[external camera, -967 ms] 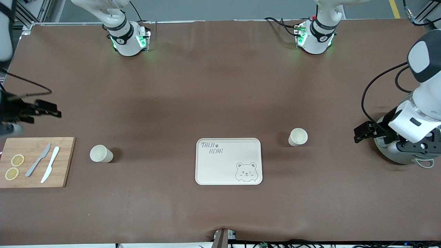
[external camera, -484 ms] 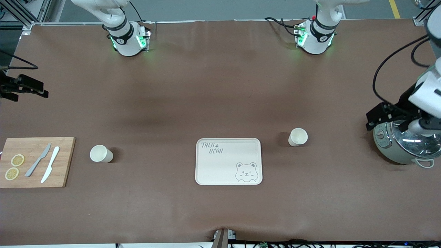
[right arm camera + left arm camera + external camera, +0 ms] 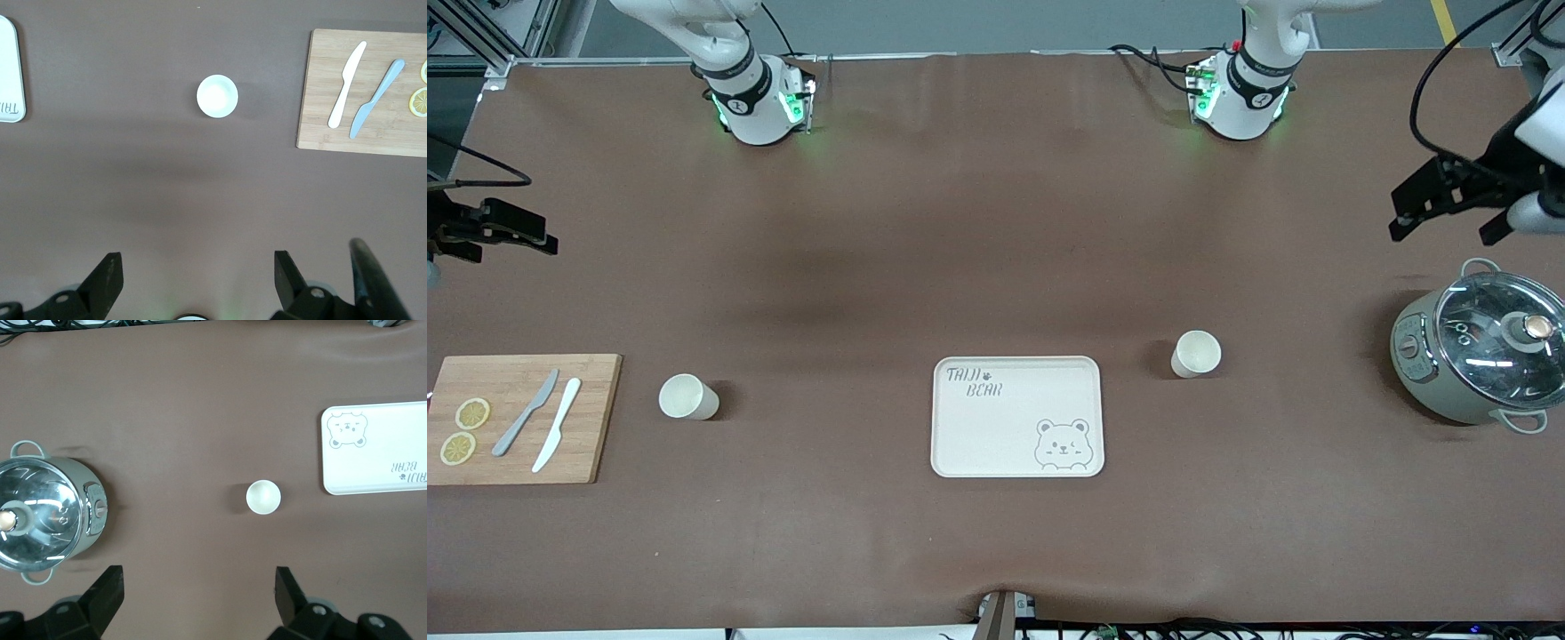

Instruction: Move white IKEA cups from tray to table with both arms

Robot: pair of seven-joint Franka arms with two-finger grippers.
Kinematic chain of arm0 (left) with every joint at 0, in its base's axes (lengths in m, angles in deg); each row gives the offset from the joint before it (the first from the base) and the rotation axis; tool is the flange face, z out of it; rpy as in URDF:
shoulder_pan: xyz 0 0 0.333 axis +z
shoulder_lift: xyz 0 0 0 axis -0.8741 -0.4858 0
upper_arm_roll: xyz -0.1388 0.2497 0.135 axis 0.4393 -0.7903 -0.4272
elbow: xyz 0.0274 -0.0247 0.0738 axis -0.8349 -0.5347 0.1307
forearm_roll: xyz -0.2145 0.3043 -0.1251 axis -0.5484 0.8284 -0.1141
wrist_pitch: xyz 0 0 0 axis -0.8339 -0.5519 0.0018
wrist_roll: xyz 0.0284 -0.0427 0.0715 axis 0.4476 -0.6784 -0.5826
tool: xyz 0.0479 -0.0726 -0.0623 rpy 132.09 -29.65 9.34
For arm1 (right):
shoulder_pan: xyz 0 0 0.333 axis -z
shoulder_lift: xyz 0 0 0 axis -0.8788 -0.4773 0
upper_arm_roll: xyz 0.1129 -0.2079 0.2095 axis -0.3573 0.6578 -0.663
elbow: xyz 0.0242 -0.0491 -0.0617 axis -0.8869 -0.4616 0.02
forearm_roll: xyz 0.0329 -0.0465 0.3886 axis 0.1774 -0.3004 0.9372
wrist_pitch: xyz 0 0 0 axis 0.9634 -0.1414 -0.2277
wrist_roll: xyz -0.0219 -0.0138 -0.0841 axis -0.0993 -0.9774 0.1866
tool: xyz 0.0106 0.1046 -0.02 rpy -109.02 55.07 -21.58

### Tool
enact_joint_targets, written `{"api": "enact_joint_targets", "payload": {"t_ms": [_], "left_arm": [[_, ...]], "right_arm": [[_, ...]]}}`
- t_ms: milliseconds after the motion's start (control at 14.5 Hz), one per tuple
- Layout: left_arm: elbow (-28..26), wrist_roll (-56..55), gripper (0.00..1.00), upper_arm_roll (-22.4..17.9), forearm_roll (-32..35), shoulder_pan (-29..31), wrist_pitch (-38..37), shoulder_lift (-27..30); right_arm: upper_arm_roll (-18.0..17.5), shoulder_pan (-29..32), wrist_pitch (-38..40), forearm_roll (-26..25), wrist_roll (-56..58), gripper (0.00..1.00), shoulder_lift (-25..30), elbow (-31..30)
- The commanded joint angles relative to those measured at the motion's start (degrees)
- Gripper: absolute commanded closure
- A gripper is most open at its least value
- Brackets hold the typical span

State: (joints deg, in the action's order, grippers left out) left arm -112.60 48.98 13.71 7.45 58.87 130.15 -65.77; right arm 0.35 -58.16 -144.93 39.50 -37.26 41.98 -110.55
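Note:
Two cream-white cups stand upright on the brown table. One cup (image 3: 687, 396) is between the cutting board and the bear-print tray (image 3: 996, 436); the other cup (image 3: 1196, 353) is between the tray and the pot. My right gripper (image 3: 523, 233) hangs open and empty over the table's edge at the right arm's end; its wrist view shows the first cup (image 3: 217, 96) ahead of the open gripper (image 3: 197, 277). My left gripper (image 3: 1442, 231) hangs open and empty over the table near the pot; its wrist view shows the second cup (image 3: 263, 497) ahead of the open gripper (image 3: 198, 593).
A grey-green pot (image 3: 1476, 356) with a glass lid stands at the left arm's end, also in the left wrist view (image 3: 47, 513). A wooden cutting board (image 3: 587, 418) holds two knives and lemon slices at the right arm's end, also in the right wrist view (image 3: 320, 93).
The left gripper has moved off the pot toward the arms' bases, uncovering the lid. The right gripper has moved away from the cutting board toward the bases. Cups and tray have not moved.

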Motion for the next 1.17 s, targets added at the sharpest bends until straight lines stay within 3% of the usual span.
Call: {"api": "enact_joint_targets", "payload": {"t_ms": [0,898,1106], "left_arm": [[-0.9,0.7,0.00,0.0,0.4,0.3,-0.5,1.2],[-0.7,1.8,0.00,-0.3,0.4,0.7,-2.3,2.0],[-0.8,6.8,0.00,-0.5,0.8,0.7,-6.0,2.0]], "right_arm": [[-0.5,0.3,-0.3,-0.7,-0.8,0.00,0.0,0.2],[-0.7,0.0,-0.4,-1.9,-0.3,0.00,0.1,0.3],[-0.7,-0.1,-0.9,-2.0,-0.2,0.00,0.1,0.0]]}}
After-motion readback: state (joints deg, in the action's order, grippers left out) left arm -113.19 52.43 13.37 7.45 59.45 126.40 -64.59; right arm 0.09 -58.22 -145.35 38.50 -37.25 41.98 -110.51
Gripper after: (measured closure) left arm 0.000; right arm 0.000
